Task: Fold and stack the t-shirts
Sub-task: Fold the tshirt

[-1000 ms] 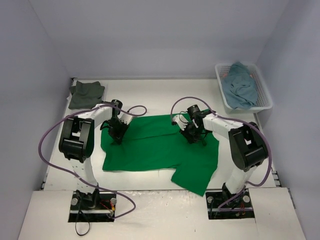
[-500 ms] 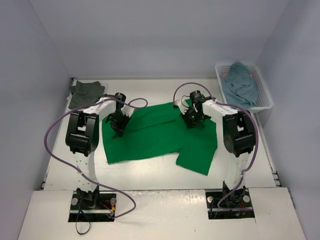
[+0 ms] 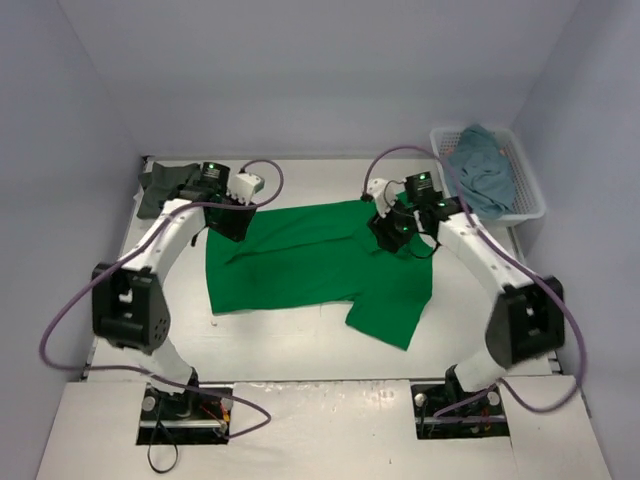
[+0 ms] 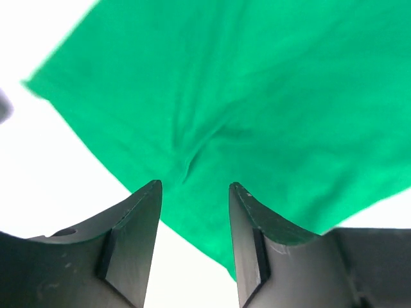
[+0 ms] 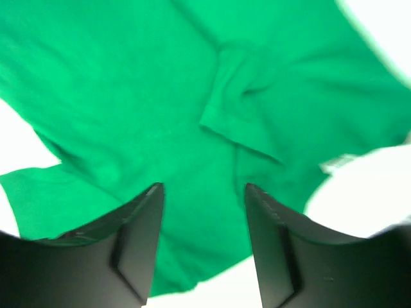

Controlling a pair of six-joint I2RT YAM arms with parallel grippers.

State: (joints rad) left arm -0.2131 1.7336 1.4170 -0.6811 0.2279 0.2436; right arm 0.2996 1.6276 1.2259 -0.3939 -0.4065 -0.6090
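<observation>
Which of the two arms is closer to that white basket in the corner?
Right. The right end effector hovers over the far right edge of the green t-shirt, just left of the basket; the left end effector is across the table, at the shirt's far left corner.

A bright green cloth t-shirt (image 5: 128,96) fills most of the frame, slightly blurred. Just right of centre a flap of the fabric (image 5: 241,109) is doubled over on itself, with creases running off from it. The pale white surface (image 5: 379,186) shows at the upper right corner, the lower right and the left edge. Along the bottom the right tool (image 5: 204,189) hangs above the cloth. Its two dark fingers (image 5: 138,237) stand apart, with green fabric and, below it, the white surface showing in the gap.
</observation>
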